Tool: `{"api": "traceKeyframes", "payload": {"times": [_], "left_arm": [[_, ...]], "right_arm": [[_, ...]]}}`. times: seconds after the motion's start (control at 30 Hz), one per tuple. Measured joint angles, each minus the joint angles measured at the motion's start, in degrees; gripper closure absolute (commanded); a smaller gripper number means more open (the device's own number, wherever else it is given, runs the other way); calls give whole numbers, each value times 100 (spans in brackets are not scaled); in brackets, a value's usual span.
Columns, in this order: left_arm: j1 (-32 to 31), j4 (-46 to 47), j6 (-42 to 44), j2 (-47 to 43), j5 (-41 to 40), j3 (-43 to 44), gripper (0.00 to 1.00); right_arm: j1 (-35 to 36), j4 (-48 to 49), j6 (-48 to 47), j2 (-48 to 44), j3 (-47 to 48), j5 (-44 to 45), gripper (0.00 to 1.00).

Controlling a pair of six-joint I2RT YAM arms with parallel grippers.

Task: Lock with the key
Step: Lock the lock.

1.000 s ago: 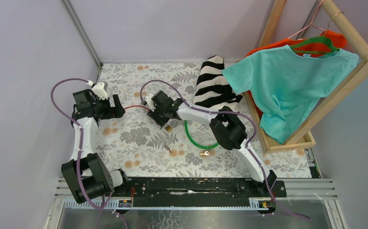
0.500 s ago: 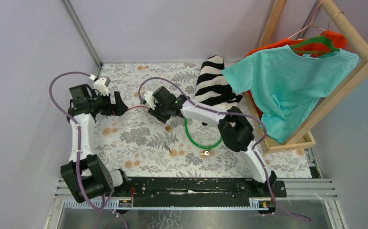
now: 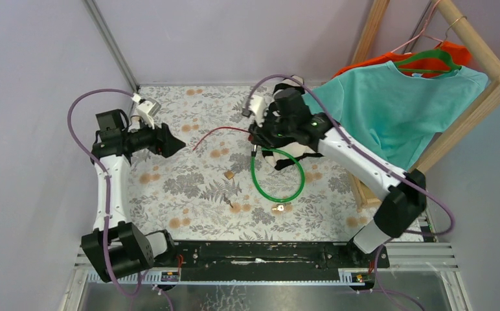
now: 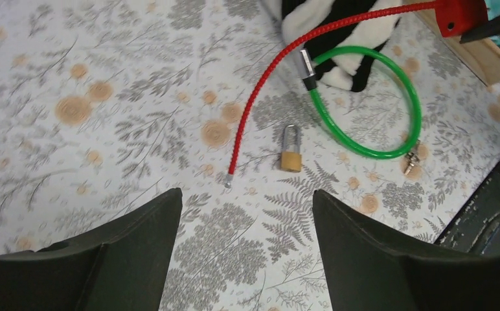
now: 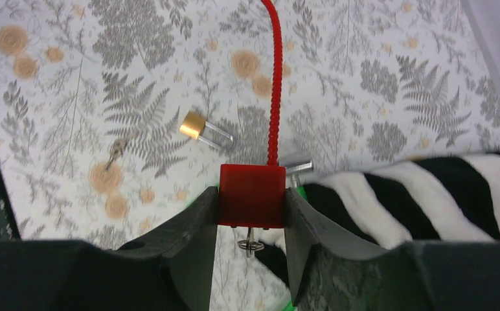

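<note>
**A:** What does the right wrist camera give that the overhead one cannot?

**B:** The grip. The right gripper [image 5: 252,214] is clenched on the red lock body [image 5: 252,194], one finger on each side, and a key ring [image 5: 250,245] dangles beneath. From above, the wrist hides all that.

**A:** And the left wrist camera?

**B:** The left gripper [image 4: 247,240] is spread wide with nothing in it. Below it, a brass padlock [image 4: 291,155] lies flat just beside the free tip of the red cable [image 4: 246,110]. I cannot tell if that tip touches the table [image 3: 170,194].

**A:** Poses?

**B:** The right arm stretches far, lifted over the green cable loop [image 4: 418,103] by the striped cloth [image 5: 429,188]. The left arm is raised at the left and points right.

**A:** Room?

**B:** There is open tabletop between the grippers. The wooden rack [image 3: 477,39] bounds the right, and a loose key [image 3: 229,203] lies nearer the bases.
</note>
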Motion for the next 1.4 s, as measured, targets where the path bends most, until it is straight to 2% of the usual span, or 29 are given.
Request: {"api": "traceKeyframes", "payload": {"times": [0.33,0.53,0.77,0.87,1.07,1.2,1.37,1.4], "left_arm": [[-1259,-37,251,-181,157,13,22],[-2107,-57,426,-201,70,13,22],[-3331,-87,603,245,9,96,22],[-3762,-92,708,511,-107,192,26],[-4336,-107,815,973,-306,337,54],[-4540,-116,824,1235,-382,452,68],[-4645,-146,791,1325,-415,535,97],[-4653,-170,772,1325,-413,544,100]], "right_arm": [[-837,-350,-39,-1252,-1335,-1851,100],[-1285,-190,162,-1467,-1939,-2983,100],[-1314,-127,162,-1473,-2144,-3679,100],[-1314,-81,160,-1482,-2153,-3873,100],[-1314,70,205,-1574,-2345,-4061,100],[-1314,160,273,-1628,-2455,-4103,100],[-1322,330,358,-1637,-2531,-4094,100],[-1327,363,374,-1637,-2559,-4087,98]]}}
